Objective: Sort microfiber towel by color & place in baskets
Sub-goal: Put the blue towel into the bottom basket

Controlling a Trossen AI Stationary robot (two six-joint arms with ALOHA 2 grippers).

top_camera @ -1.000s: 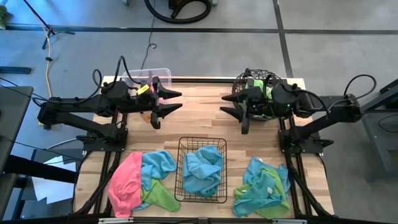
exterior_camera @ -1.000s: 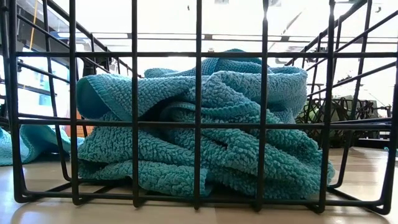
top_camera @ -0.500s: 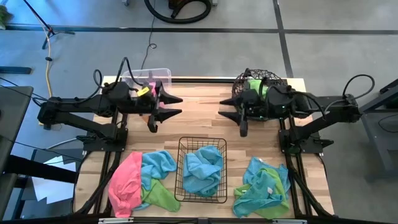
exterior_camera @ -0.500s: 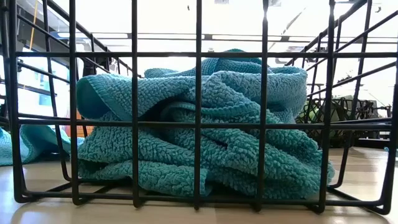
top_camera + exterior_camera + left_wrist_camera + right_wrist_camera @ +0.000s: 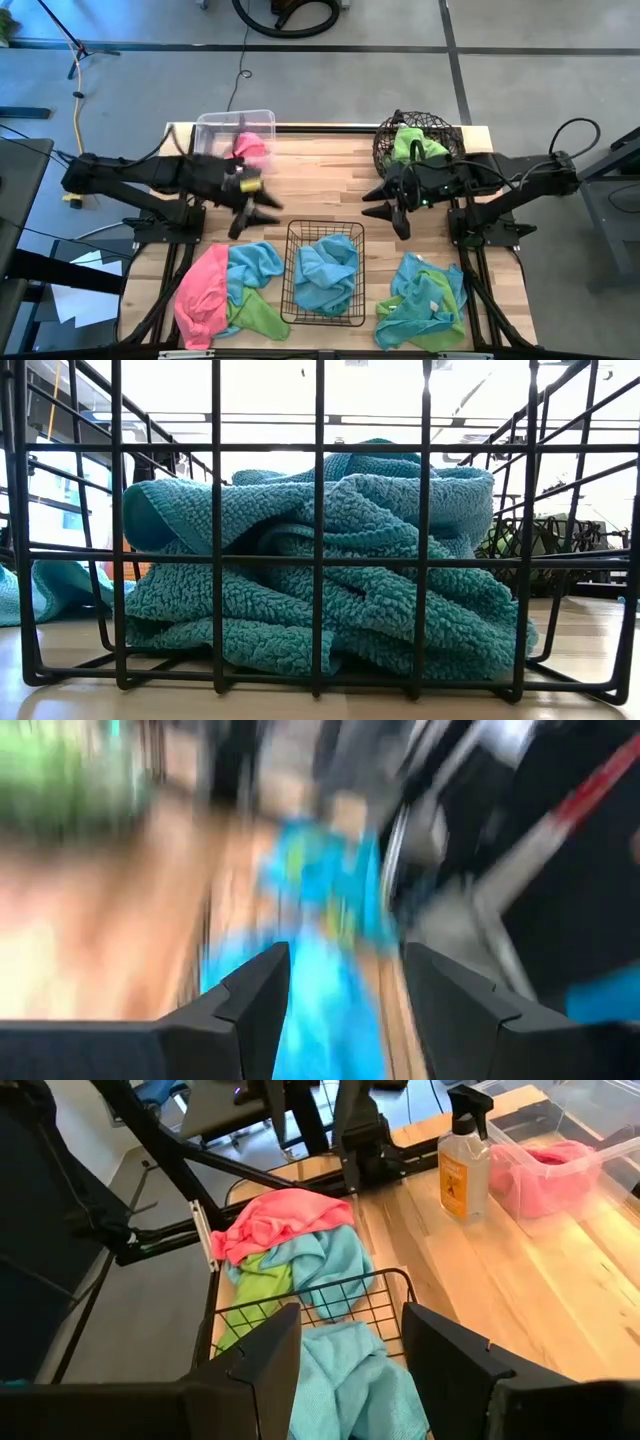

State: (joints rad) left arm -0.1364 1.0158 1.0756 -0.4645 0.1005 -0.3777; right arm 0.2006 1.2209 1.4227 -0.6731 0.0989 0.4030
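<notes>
Since a second ago: both arms have swung off the far baskets toward the near half of the table; left gripper (image 5: 256,208) now sits over bare wood just short of the left pile, right gripper (image 5: 388,206) beside the black basket's far right corner.
Left gripper state: fingers spread, nothing between them; its wrist view is smeared by motion, blue cloth ahead.
Right gripper state: fingers spread and empty; its wrist view looks over the black wire-grid basket (image 5: 300,1302) to the left pile.
Done so far: pink towel (image 5: 250,147) in the clear plastic tub (image 5: 215,125); green towel (image 5: 415,143) in the round wire basket (image 5: 385,140); blue towel (image 5: 328,272) in the black basket, seen bunched behind the bars in the low view.
Left to sort, left pile (image 5: 225,290): one pink, one blue, one green cloth, overlapping at the near left edge.
Left to sort, right pile (image 5: 422,300): blue cloths with green beneath and a small whitish tag on top; count unclear, the folds hide the edges.
Count of baskets: three, each with one colour started.
Count of arms: two, both free.
Other item: spray bottle (image 5: 466,1158), seen only from the right wrist, beside the tub.
Judgement: roughly a third through; each colour has a home, two piles remain.
</notes>
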